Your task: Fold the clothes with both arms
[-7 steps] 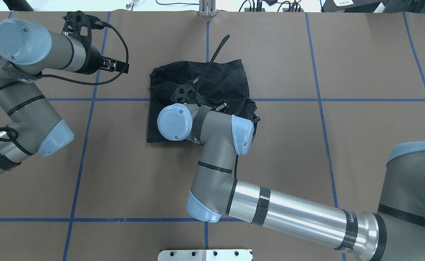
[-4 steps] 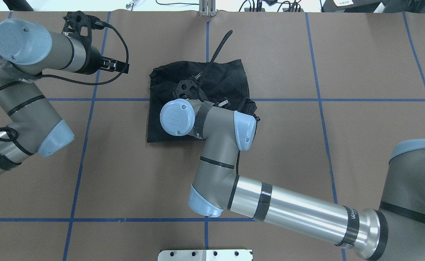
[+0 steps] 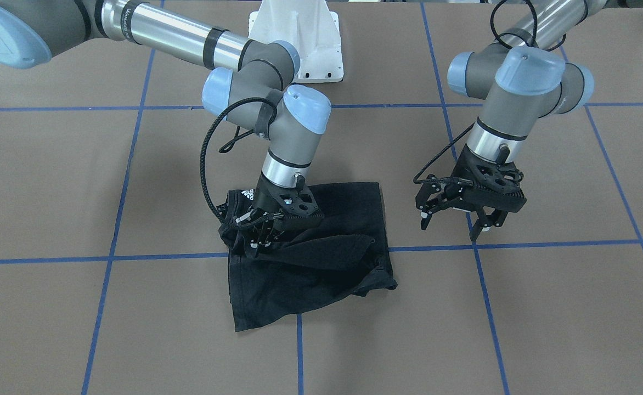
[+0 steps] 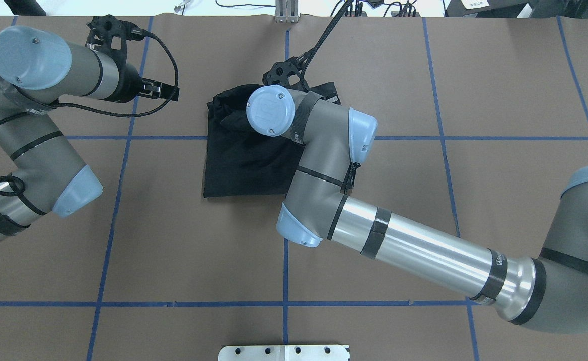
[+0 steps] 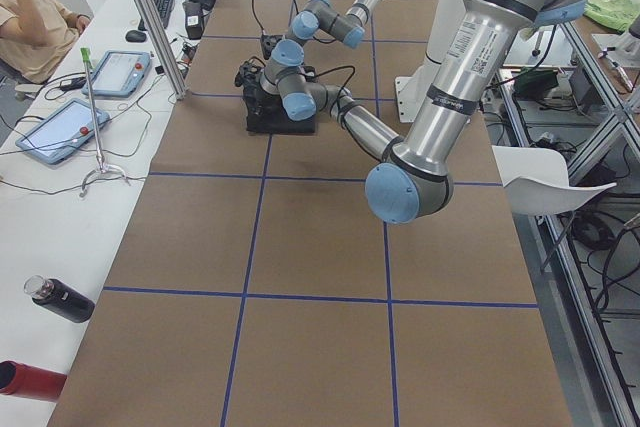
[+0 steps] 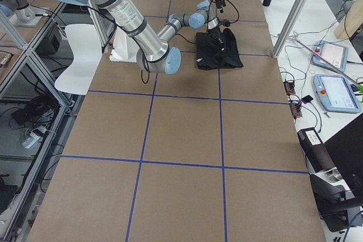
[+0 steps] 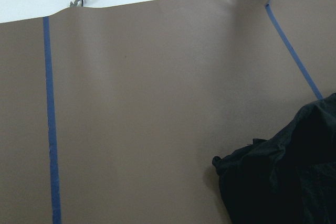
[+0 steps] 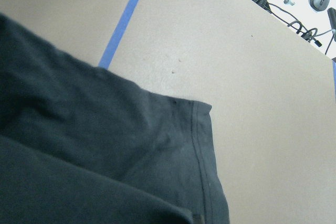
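The black T-shirt (image 3: pixel 321 269) lies partly folded and bunched on the brown table, and also shows in the overhead view (image 4: pixel 244 160). My right gripper (image 3: pixel 261 235) is shut on a raised fold of the shirt near the collar, where a small white logo (image 3: pixel 247 193) shows. In the overhead view the right wrist (image 4: pixel 270 110) hides that gripper. My left gripper (image 3: pixel 450 225) is open and empty, hovering above bare table beside the shirt. It also shows in the overhead view (image 4: pixel 162 91). The graphic is hidden.
Blue tape lines (image 4: pixel 123 138) grid the table. The white pedestal base (image 3: pixel 299 49) stands at the robot's side. A metal plate (image 4: pixel 284 352) sits at the near edge and a bracket (image 4: pixel 286 12) at the far edge. Tablets (image 6: pixel 334 92) and bottles (image 5: pixel 60 300) lie along the operators' side.
My right wrist has moved toward the table's far edge and slightly right, and its gripper has closed on the shirt fabric. The left arm has not moved.
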`<state>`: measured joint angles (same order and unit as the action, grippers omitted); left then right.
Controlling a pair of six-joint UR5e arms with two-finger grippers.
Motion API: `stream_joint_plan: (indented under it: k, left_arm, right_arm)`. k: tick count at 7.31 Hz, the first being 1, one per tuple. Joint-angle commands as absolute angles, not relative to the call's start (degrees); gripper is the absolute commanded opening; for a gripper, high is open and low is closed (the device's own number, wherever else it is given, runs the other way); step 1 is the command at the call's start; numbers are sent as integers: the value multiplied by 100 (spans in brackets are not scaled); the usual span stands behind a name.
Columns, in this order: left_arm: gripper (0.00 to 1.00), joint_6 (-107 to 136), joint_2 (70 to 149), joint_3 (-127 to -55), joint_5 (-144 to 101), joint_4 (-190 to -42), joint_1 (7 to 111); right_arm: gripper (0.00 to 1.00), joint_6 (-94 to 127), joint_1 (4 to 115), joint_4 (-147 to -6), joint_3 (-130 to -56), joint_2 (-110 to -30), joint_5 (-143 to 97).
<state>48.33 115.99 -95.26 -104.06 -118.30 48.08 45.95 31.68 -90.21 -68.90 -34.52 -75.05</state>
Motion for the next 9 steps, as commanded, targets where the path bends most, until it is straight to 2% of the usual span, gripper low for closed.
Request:
stream_joint_plan:
  k: [1,2,3,4,7,9]
  left_arm:
    - [100,4860,11602,-9545,-10406,-11830,4808]
    - [100,4913,11602,-9545,-10406,-11830,4808]
    - [100,4922,11602,-9545,-10406,-11830,4808]
    - [100,5035,11610,-9536,-10406,-11830,4799]
    - [100,5782,11698,-9475,-10345,-11813,4195]
    - [100,6248,11907,-9239,-10065,-11821,3755]
  right_arm:
    - [0,5032,3287,-8061,-6119,-3367,-7479]
    - [0,5106,3339,-8051,-5900,-3157,-7488]
    - [53,5315,3401,-7990,-5854,-3120,-7497]
    - [100,5396,3445,-7946,-5862,-3068,-7558]
    - [100,5222,4094,-8007,-6178,-2988,-8989]
    - [100,4880,4297,-8164,-6598,-3215,-9359]
